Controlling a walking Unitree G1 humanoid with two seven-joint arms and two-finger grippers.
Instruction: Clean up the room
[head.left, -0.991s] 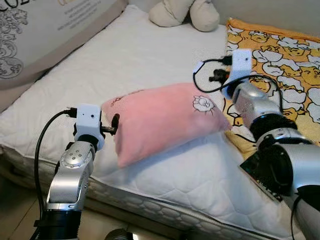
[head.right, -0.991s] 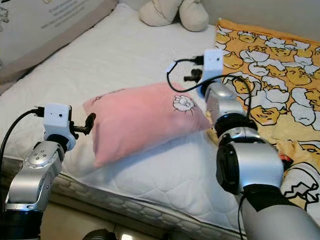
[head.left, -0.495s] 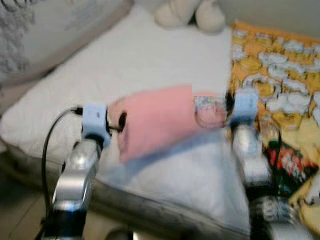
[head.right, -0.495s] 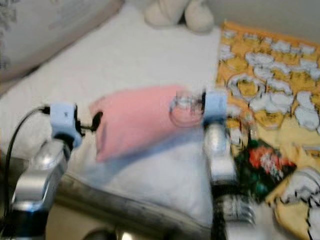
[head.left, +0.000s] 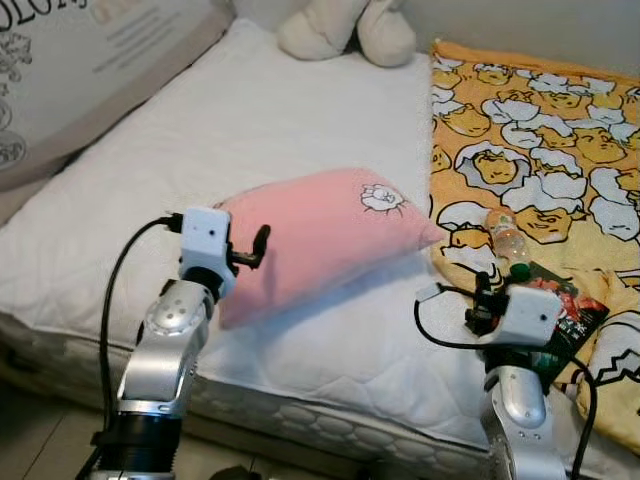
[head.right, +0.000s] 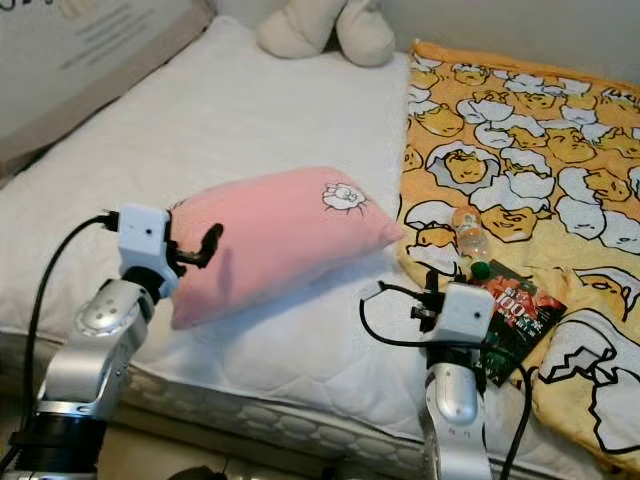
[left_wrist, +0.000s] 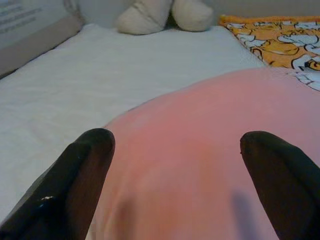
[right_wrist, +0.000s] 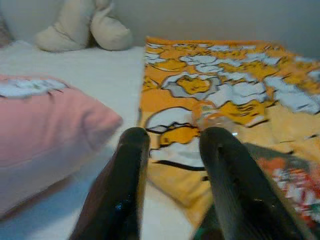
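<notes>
pink pillow: soft matt plush cloth. mattress: white quilted fabric, matt. blanket: printed fleecy cloth. bottle: clear glossy plastic. packet: shiny foil. stuffed toy: cream plush.

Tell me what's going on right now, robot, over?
Left hand open at pink pillow. Right hand slightly open, empty, near bottle and snack packet. Nothing blocking.

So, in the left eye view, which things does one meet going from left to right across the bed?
Left gripper → pink pillow → right gripper → plastic bottle → dark snack packet.
</notes>
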